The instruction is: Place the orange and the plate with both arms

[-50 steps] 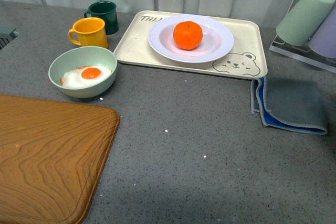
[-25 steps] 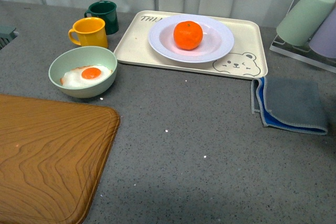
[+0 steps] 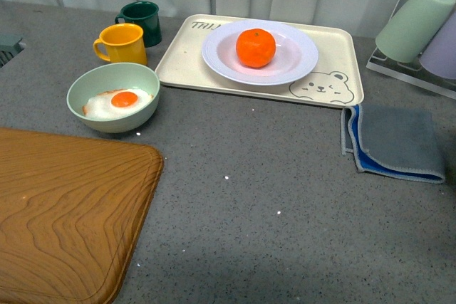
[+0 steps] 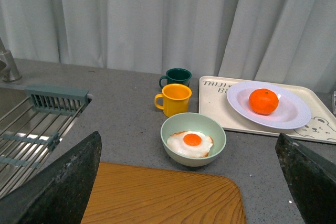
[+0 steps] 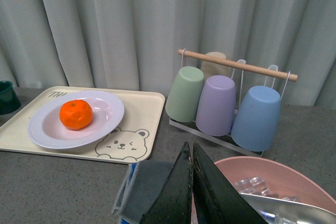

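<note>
The orange [image 3: 256, 47] rests in the middle of the white plate [image 3: 292, 65], and the plate stands on a cream bear tray [image 3: 335, 90] at the back of the counter. The left wrist view shows the orange [image 4: 263, 101] on the plate [image 4: 291, 119] too, as does the right wrist view, with the orange [image 5: 75, 114] on the plate [image 5: 105, 124]. Neither arm shows in the front view. My left gripper [image 4: 189, 182] is open and empty, well back from the tray, over the wooden board. My right gripper [image 5: 191, 153] is shut on nothing, above the grey cloth.
A pale green bowl [image 3: 96, 83] with a fried egg, a yellow mug [image 3: 121, 43] and a dark green mug [image 3: 140, 19] stand left of the tray. A wooden board [image 3: 64, 211] fills the near left. A grey cloth [image 3: 395, 140], a cup rack [image 5: 231, 98] and a pink bowl [image 5: 273, 171] are on the right; a sink rack [image 4: 31, 124] lies far left.
A dark arm part at the front view's top right, seen one second ago, has left the picture. The orange, plate and tray have not moved.
</note>
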Robot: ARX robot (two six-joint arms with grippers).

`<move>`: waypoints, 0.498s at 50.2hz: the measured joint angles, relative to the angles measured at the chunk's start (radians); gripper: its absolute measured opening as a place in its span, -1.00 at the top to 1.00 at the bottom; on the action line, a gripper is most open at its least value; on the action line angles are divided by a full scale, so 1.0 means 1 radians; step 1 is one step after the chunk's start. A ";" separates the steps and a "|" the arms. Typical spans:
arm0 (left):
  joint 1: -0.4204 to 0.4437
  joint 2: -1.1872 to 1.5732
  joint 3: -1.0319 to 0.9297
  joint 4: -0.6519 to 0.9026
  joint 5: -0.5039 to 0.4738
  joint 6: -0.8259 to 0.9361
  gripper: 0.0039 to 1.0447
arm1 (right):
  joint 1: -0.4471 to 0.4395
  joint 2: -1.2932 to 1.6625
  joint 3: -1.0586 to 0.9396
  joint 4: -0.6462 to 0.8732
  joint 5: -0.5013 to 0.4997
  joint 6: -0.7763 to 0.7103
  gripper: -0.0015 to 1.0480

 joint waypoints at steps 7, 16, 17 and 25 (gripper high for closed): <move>0.000 0.000 0.000 0.000 0.000 0.000 -0.88 | 0.000 -0.145 -0.025 -0.120 0.000 0.000 0.98; 0.000 0.000 0.000 0.000 0.000 0.000 -0.88 | 0.000 -0.321 -0.038 -0.274 0.000 0.000 0.98; 0.000 0.000 0.000 0.000 0.000 0.000 -0.88 | 0.000 -0.340 -0.038 -0.292 0.000 0.000 0.98; 0.000 0.000 0.000 0.000 0.000 0.000 -0.88 | 0.000 -0.462 -0.039 -0.405 -0.001 0.000 0.98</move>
